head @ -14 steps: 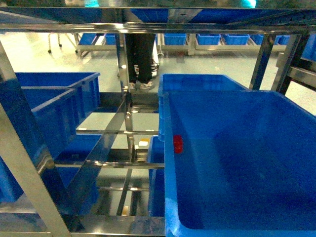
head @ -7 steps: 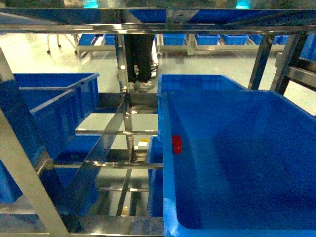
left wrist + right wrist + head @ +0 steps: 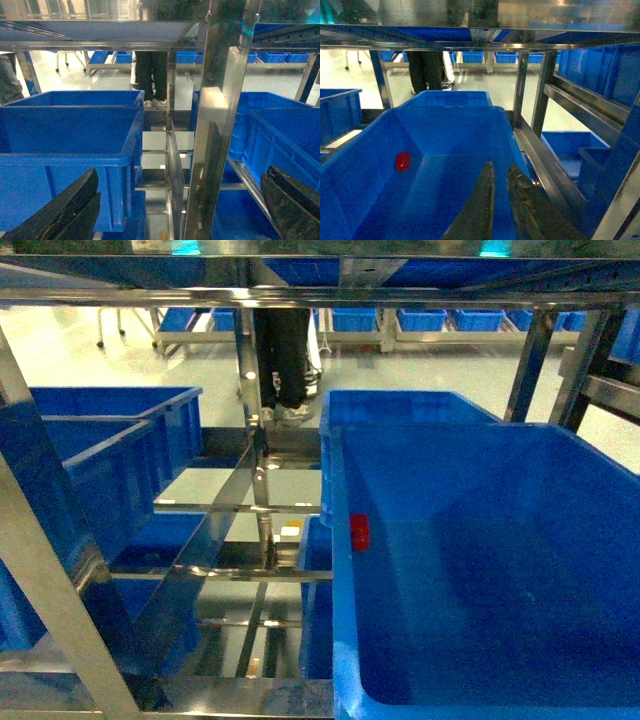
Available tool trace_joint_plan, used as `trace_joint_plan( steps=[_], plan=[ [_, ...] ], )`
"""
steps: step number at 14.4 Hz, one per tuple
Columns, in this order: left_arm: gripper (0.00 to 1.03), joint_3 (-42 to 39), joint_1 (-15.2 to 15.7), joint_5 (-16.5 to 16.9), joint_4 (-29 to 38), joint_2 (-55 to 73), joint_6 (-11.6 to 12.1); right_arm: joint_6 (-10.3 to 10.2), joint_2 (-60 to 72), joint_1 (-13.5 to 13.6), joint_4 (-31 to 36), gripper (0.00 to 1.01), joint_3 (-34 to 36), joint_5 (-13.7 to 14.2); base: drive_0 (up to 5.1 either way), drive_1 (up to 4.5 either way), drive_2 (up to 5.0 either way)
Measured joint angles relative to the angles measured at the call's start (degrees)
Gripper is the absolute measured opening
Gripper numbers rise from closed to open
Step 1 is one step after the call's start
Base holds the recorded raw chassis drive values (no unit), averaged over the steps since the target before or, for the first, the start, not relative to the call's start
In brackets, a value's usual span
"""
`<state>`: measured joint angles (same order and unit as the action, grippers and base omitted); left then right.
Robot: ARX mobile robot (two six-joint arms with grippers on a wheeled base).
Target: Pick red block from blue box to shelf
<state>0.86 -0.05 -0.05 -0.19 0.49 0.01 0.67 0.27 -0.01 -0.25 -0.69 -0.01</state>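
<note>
The red block (image 3: 359,531) shows as a small red patch against the left inner wall of the blue box (image 3: 500,470), which sits on the right of a tier of the steel shelf (image 3: 255,480). In the right wrist view the red block (image 3: 403,161) lies left of and beyond my right gripper (image 3: 501,167). That gripper hovers over the blue box (image 3: 450,130) with its fingers nearly together and nothing between them. My left gripper (image 3: 175,210) is spread wide open in front of a shelf upright (image 3: 220,125). Neither gripper appears in the head view.
Dark blue crates (image 3: 100,460) fill the left side of the shelf, and one (image 3: 70,130) sits just ahead of my left fingers. A person's legs (image 3: 285,360) stand behind the shelf. A steel rail (image 3: 580,115) runs along the box's right.
The head view swayed slightly; the red block and boxes have not moved.
</note>
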Motion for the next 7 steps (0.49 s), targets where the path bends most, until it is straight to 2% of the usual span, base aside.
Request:
trace_joint_plan(
  steps=[7],
  plan=[
    [0.98, 0.0, 0.0, 0.0, 0.0, 0.0, 0.0, -0.02, 0.0, 0.0, 0.02, 0.92, 0.0, 0.0, 0.0, 0.0, 0.0]
  ],
)
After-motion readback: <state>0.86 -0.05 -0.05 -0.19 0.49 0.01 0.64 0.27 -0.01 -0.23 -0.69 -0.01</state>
